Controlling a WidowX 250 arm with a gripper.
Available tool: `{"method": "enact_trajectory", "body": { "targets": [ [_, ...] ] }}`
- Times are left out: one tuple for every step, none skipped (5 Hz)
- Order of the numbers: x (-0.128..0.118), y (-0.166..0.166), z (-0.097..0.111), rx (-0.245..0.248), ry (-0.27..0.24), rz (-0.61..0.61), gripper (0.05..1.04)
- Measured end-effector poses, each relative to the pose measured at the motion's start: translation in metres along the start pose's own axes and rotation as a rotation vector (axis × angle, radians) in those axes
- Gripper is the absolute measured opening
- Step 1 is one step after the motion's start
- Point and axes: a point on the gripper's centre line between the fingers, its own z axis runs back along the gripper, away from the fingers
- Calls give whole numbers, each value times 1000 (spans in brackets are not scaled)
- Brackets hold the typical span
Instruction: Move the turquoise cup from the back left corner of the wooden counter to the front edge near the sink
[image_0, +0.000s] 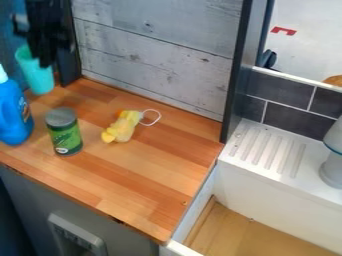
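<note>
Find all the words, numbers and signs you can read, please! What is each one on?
There are none that I can read for sure.
Blue bottle: print on its side, too small to read.
Green can: print on its side, too small to read.
Red mark at the top right: just a shape, with no letters or numbers that I can make out.

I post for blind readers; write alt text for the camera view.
A black robot claw hangs at a turquoise cup by a wooden counter's left end. Nearby are a blue bottle, a green can and a yellow toy with a white loop; a white ridged ledge is at right.
</note>
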Motion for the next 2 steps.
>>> {"method": "enact_trajectory", "body": {
  "targets": [
    [-2, -50, 44, -50, -73, -120, 87],
    [-14, -89, 57, -140, -74, -217, 87]
  ]
}}
